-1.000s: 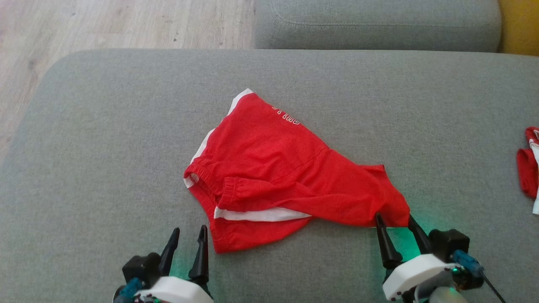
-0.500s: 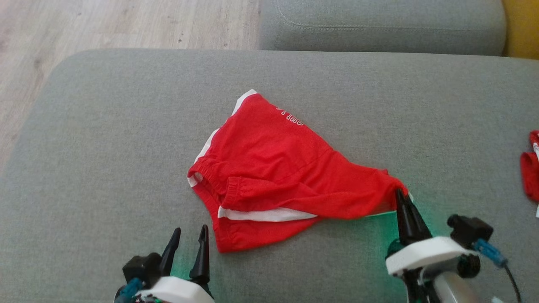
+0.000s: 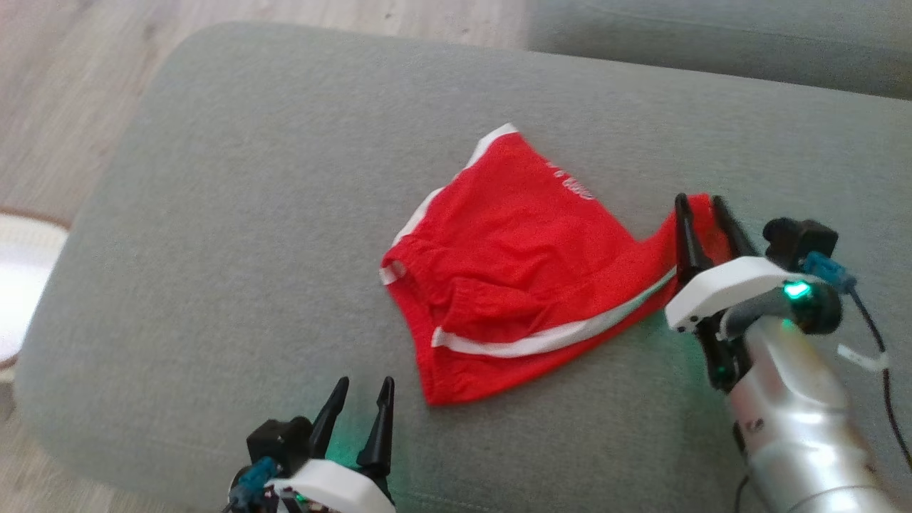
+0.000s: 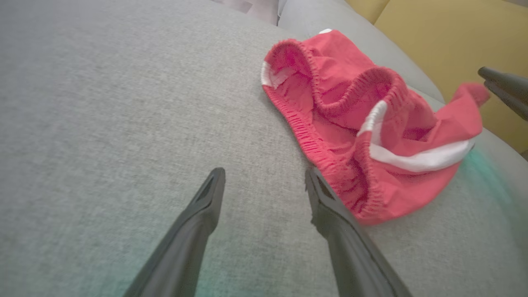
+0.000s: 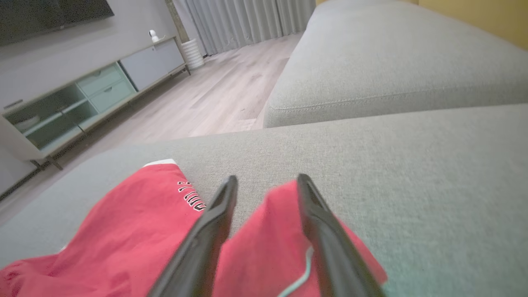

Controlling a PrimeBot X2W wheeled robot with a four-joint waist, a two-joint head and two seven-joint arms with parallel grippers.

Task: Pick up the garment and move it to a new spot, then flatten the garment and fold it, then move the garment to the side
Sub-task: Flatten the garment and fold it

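The garment point(image 3: 513, 271), red shorts with white side stripes and white lettering, lies crumpled on the grey sofa cushion point(image 3: 249, 178). Its right corner is raised and turned back toward the far side. My right gripper point(image 3: 700, 202) stands at that corner with its jaws apart and the red cloth between and under the fingers point(image 5: 222, 214). The garment point(image 5: 136, 222) spreads to the left below them. My left gripper point(image 3: 365, 385) is open and rests low on the cushion, just left of the garment's near hem. In the left wrist view, the elastic waistband of the garment point(image 4: 342, 103) gapes open beside my left gripper point(image 4: 264, 175).
A second grey cushion point(image 3: 712, 43) lies beyond the far edge. Wood floor point(image 3: 71, 71) runs along the left, with a white round object point(image 3: 21, 285) at the picture's edge. A low TV cabinet point(image 5: 82, 95) and a yellow sofa back stand farther off.
The camera has shifted. My right gripper shut on the garment's right corner, carried it up and toward the far side, then its jaws parted. The left gripper stayed where it was.
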